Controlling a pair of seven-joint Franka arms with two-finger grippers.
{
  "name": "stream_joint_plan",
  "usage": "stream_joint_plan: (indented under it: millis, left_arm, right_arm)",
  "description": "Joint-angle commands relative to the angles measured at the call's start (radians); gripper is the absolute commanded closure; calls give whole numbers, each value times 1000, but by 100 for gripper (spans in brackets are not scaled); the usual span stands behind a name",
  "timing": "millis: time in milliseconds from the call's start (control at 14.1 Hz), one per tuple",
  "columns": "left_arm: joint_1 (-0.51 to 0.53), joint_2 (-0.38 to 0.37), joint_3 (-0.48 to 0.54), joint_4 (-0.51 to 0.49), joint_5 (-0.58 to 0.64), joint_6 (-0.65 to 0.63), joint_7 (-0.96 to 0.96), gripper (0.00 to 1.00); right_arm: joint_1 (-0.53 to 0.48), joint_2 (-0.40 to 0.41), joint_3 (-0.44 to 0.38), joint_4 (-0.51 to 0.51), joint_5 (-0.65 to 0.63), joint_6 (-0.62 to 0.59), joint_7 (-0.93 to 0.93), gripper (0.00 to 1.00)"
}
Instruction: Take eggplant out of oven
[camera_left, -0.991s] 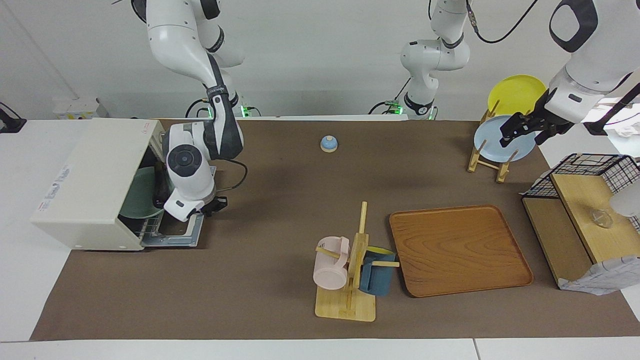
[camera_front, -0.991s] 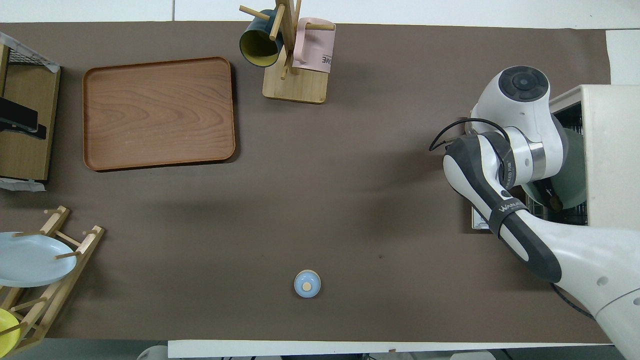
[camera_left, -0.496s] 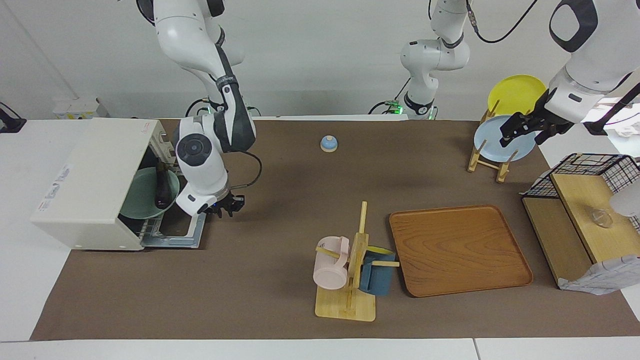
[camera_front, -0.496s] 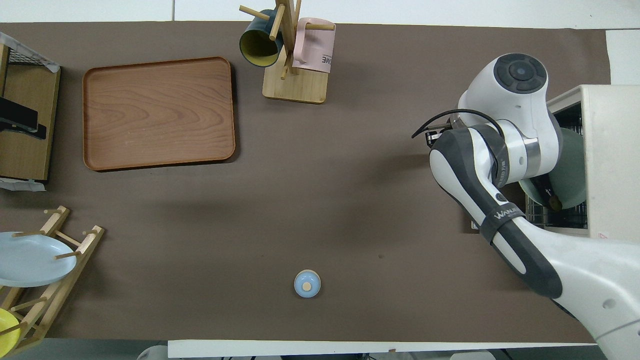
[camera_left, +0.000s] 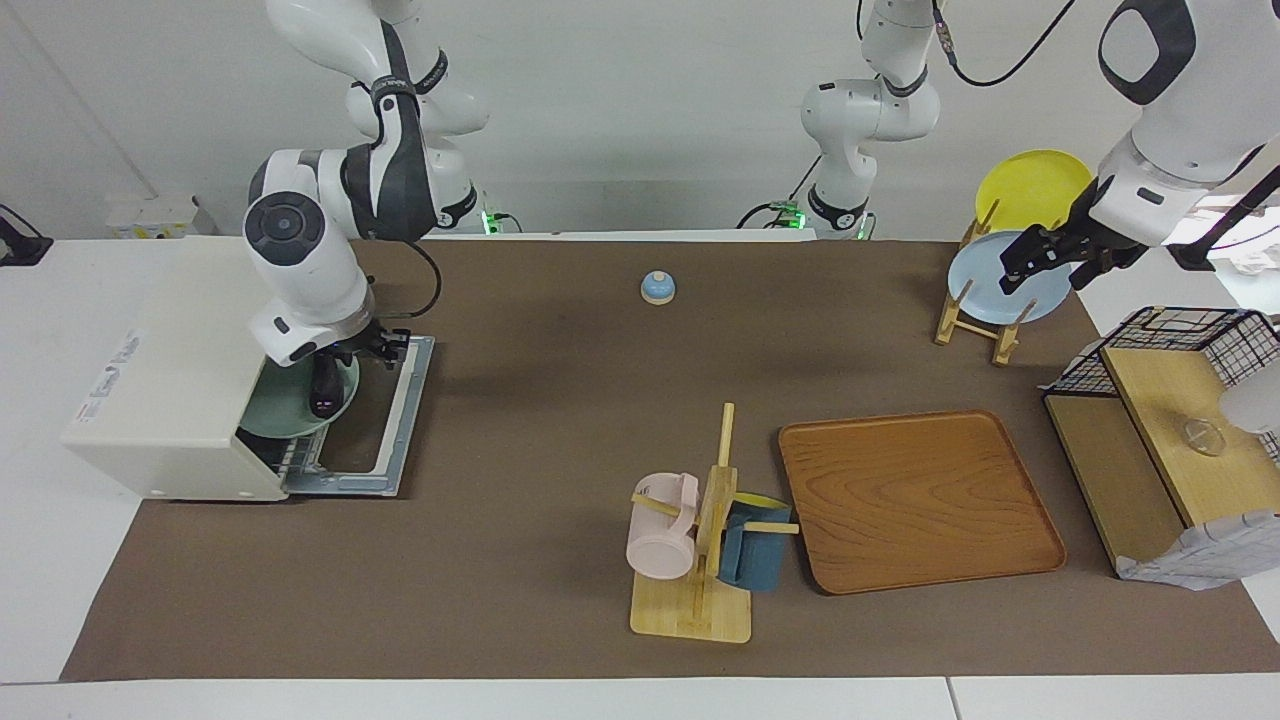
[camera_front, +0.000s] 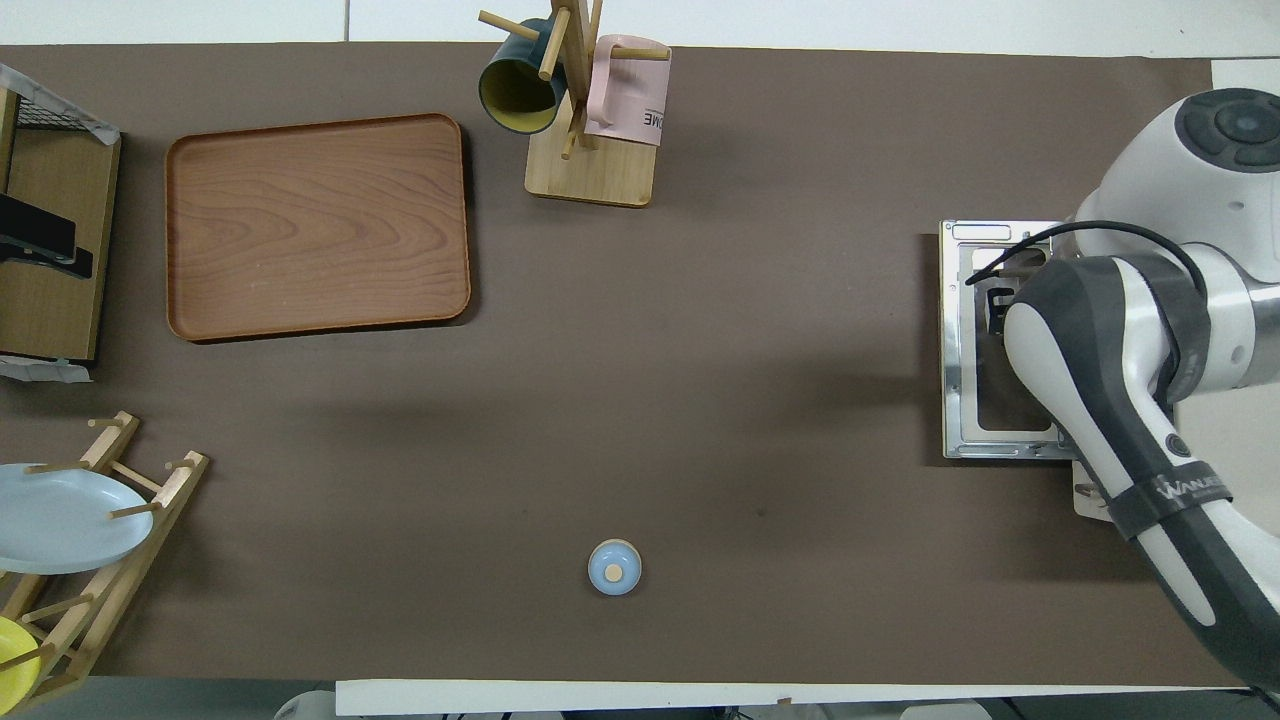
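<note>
The off-white oven (camera_left: 170, 370) stands at the right arm's end of the table, with its door (camera_left: 395, 420) folded down flat. That door also shows in the overhead view (camera_front: 960, 340). The dark purple eggplant (camera_left: 325, 390) lies on a pale green plate (camera_left: 280, 410) on the rack in the oven's mouth. My right gripper (camera_left: 365, 352) hangs high over the open door, short of the eggplant. In the overhead view the right arm covers the oven's mouth and the eggplant. My left gripper (camera_left: 1035, 262) waits by the plate rack.
A blue bell (camera_left: 657, 288) sits near the robots. A mug tree (camera_left: 700, 540) with a pink and a blue mug stands beside a wooden tray (camera_left: 915, 500). A rack (camera_left: 975, 320) holds a blue and a yellow plate. A wooden shelf with a wire basket (camera_left: 1180, 400) stands at the left arm's end.
My right arm has swung toward the oven's mouth, so its gripper is now high over the open door. The left arm has not moved.
</note>
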Motion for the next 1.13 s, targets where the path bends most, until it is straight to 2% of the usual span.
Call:
stream_joint_plan:
  millis: [0,283,496,637,779,850,1062]
  left_arm:
    - [3,-15,0,-15,3,-12,-1,0]
    - [3,-15,0,-15,3,-12,-1,0]
    - [3,-15,0,-14,3,-12,-1,0]
    - [3,-15,0,-15,3,-12,-1,0]
    - [3,-15,0,-14,3,-12,-1,0]
    - [3,-15,0,-15,3,-12,-1,0]
    - [3,-15,0,-14,3,-12,-1,0]
  right_arm:
    - [-18,-36,10,-98,-30,89,-12,46]
    - [-38,-49,10,-148,-80,153,-93,49]
    - [-37,-49,9,-173,-87,172,-95,75]
    - [-29,-51,10,-175,-131,169,-102,85]
    - [-14,-50,15,-167,-159,155,-122,100]
    - [24,-46,16,-150,-186,138,-122,100]
    - [142,-4,21,-8,-200,20,-104,100]
